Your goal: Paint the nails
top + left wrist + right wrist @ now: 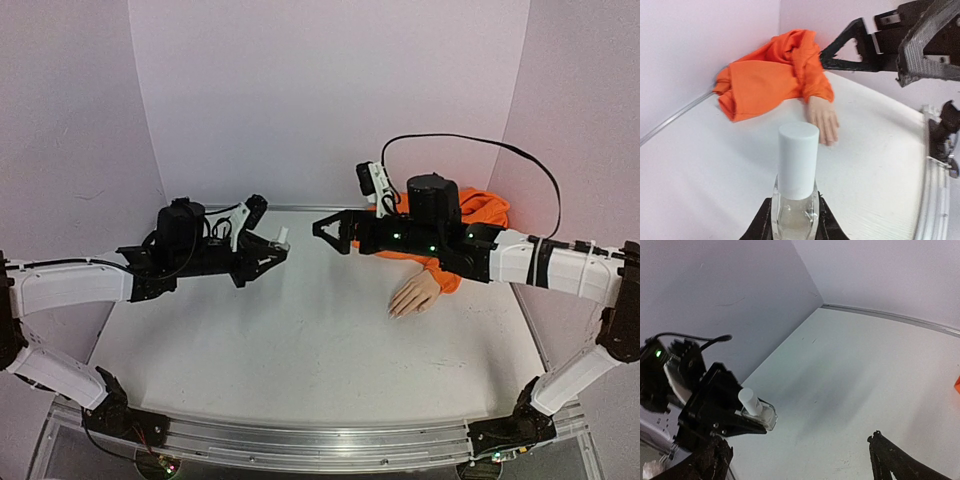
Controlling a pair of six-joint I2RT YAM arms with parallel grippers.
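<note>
Nails [396, 313], one mannequin hand [416, 294], one bottle [796, 217]

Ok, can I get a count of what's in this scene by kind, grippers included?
mannequin hand: 1
orange sleeve: 1
clear bottle with a white cap: 1
grippers: 2, the left gripper shut on the bottle, the right gripper open
Total: 5
</note>
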